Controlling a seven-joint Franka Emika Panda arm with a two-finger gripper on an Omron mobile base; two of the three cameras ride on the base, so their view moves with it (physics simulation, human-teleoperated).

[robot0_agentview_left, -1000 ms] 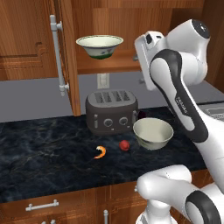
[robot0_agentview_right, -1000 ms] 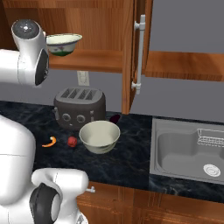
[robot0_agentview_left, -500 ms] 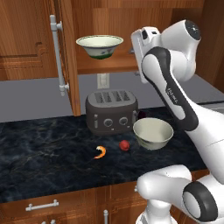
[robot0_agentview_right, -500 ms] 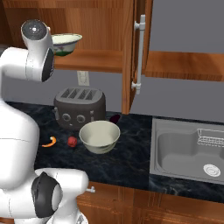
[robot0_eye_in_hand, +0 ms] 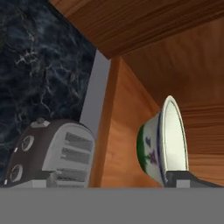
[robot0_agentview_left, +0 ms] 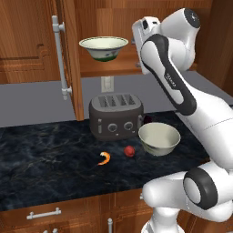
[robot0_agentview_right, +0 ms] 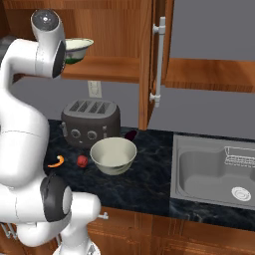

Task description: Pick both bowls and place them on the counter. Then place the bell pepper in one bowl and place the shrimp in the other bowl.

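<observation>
Up at cabinet shelf (robot0_agentview_left: pixel 109 68): reaching for shallow bowl (robot0_agentview_left: pixel 103 48), gripper (robot0_agentview_left: pixel 142 32) wide open, empty; next, straddle rim, close

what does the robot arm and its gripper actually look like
The arm is built of glossy white rounded shells with dark grey bands at the joints and a round grey cap on the top joint. No loose cables show. The gripper has small dark, blocky finger tips.

wood cabinets (robot0_agentview_left: pixel 27 41) – doors open | grey wall (robot0_agentview_right: pixel 209 30) | steel sink (robot0_agentview_right: pixel 214 172)
</observation>
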